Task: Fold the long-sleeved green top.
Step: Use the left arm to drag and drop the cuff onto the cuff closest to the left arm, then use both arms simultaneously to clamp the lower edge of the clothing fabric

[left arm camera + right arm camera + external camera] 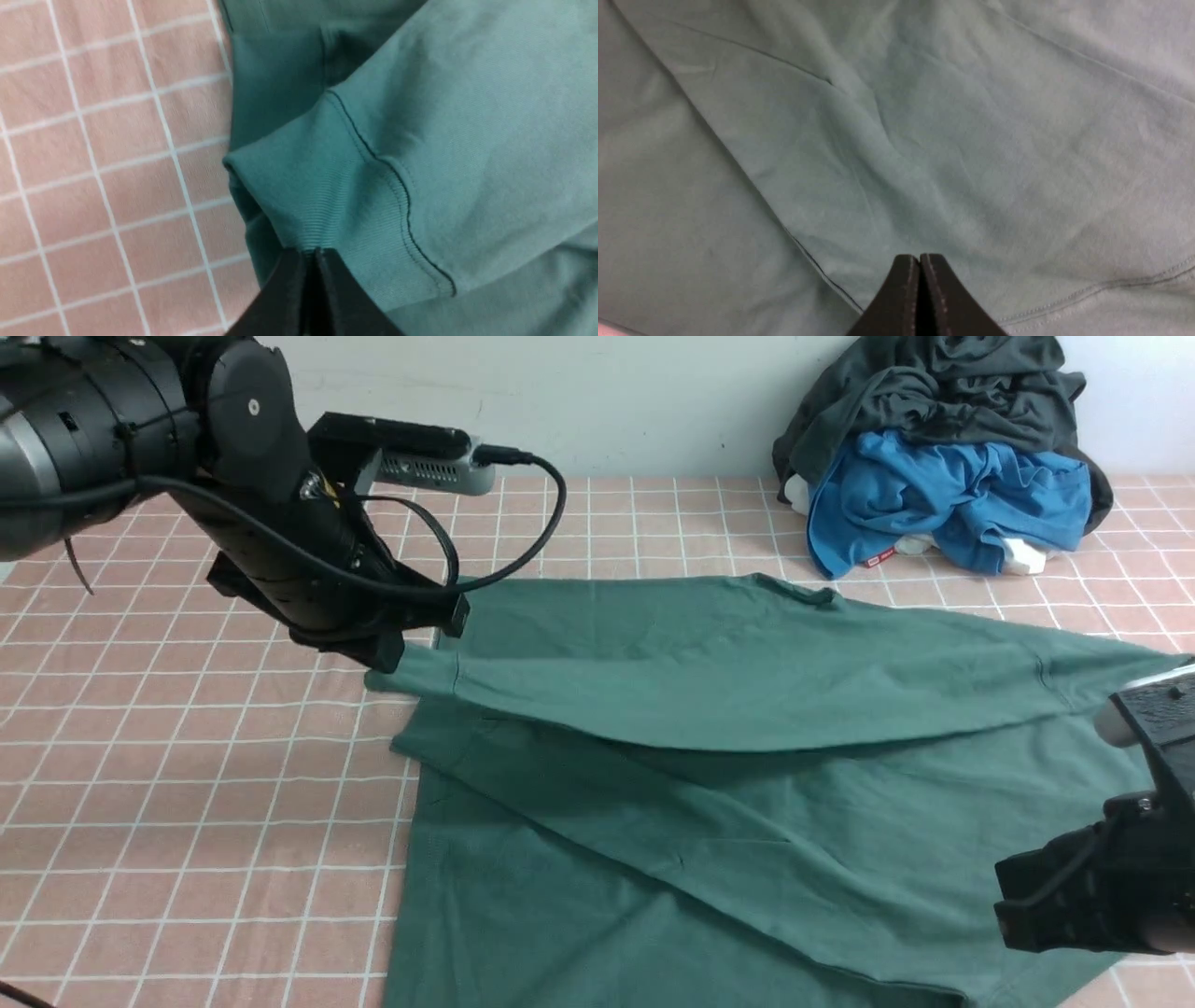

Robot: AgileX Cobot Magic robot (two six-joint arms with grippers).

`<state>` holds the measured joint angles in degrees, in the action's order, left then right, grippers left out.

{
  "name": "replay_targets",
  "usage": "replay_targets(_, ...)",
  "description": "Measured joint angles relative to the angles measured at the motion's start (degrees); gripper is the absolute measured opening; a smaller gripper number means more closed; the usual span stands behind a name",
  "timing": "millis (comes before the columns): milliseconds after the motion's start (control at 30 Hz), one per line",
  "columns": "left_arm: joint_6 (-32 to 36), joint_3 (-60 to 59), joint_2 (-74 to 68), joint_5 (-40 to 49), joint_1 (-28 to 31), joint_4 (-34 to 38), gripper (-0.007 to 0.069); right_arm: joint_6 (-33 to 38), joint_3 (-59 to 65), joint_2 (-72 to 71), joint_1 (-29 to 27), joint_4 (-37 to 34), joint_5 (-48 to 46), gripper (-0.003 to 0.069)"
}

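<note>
The green long-sleeved top lies spread on the pink checked cloth, with one sleeve drawn across its upper part toward the left. My left gripper is shut on that sleeve's ribbed cuff at the top's left edge. The left wrist view shows the gripper pinching the cuff. My right gripper hovers over the top's right side. In the right wrist view it is shut with nothing between the jaws, above the green fabric. The white chest logo is hidden.
A dark charcoal-grey garment and a bright blue garment are piled at the back right against the white wall. The pink checked cloth shows bare left of the top.
</note>
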<state>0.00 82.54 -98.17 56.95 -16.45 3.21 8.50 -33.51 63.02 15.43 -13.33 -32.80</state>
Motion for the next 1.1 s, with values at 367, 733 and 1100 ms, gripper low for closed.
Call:
replay_targets(367, 2.7, -5.5, -4.5, 5.4, -0.4, -1.5, 0.0157, 0.0, 0.0, 0.0, 0.0, -0.2, 0.0, -0.0014)
replay_targets(733, 25.0, -27.4, 6.6, -4.8, -21.9, -1.4, 0.0435, 0.2, 0.0, 0.0, 0.0, -1.0, -0.1, -0.0014)
replay_targets(1100, 42.4, -38.5, 4.1, -16.5, -28.3, -2.1, 0.0372, 1.8, 0.0, 0.0, 0.0, -1.6, -0.8, -0.0014)
